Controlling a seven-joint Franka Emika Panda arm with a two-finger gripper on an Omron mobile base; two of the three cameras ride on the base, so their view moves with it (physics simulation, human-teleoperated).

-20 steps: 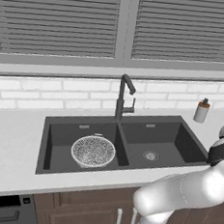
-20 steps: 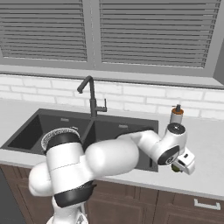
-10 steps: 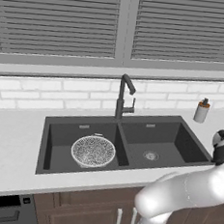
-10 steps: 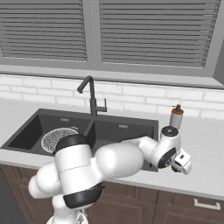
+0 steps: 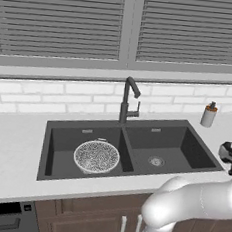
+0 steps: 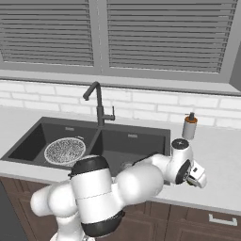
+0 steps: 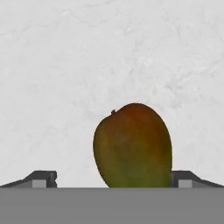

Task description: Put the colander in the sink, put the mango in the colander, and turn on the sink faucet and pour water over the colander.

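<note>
The olive-green and orange mango (image 7: 132,144) lies on the white counter (image 7: 109,52), right of the sink. My gripper (image 7: 116,179) is open and points down over it. The fruit sits between the two dark fingertips (image 7: 43,178), nearer the right one, and the left one stands well apart from it. The hand (image 6: 190,172) hovers low over the counter beside the right basin. The mesh colander (image 5: 96,156) rests in the left basin of the dark sink (image 5: 193,145). No water runs from the dark faucet (image 5: 125,101), which stands behind the divider.
A beige soap dispenser (image 5: 208,115) stands on the counter behind the right basin, also seen as the dispenser (image 6: 189,126) just behind the hand. My arm's bulky white elbow (image 6: 94,188) reaches across the front of the sink. Window blinds rise behind the tiled backsplash.
The hand has sunk a little toward the counter right of the sink, and the elbow has swung along with it. The jaws stayed open.
</note>
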